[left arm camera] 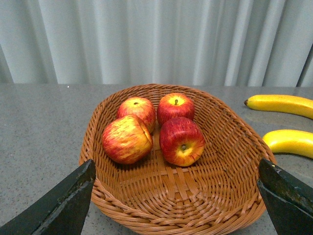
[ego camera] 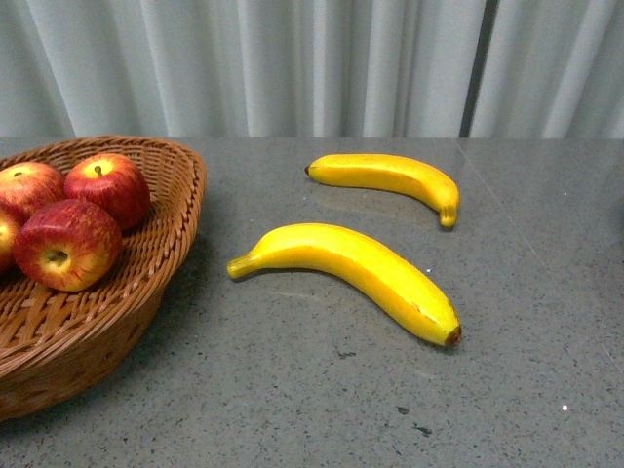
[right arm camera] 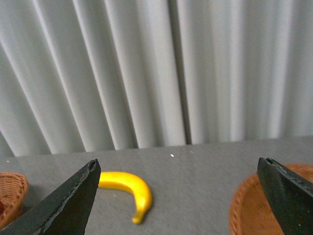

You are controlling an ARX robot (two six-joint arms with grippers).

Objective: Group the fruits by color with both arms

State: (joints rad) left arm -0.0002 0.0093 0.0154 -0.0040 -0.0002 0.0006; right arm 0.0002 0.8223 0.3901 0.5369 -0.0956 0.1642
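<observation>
Several red apples [ego camera: 66, 244] lie in a woven brown basket [ego camera: 185, 195] at the table's left. Two yellow bananas rest on the grey table: the near one [ego camera: 361, 263] mid-table, the far one [ego camera: 390, 175] behind it. Neither arm shows in the front view. In the left wrist view my left gripper [left arm camera: 176, 169] is open over the near side of the basket [left arm camera: 230, 117]. The apples [left arm camera: 181, 141] sit beyond its fingers and both bananas [left arm camera: 291, 142] lie off to one side. My right gripper [right arm camera: 178, 161] is open above the table, holding nothing, with one banana [right arm camera: 128, 188] ahead.
A second woven basket [right arm camera: 247, 210] shows partly beside the right gripper; what it holds is out of view. A pale pleated curtain [ego camera: 322, 58] closes the back of the table. Grey tabletop [ego camera: 322, 390] lies in front of the bananas.
</observation>
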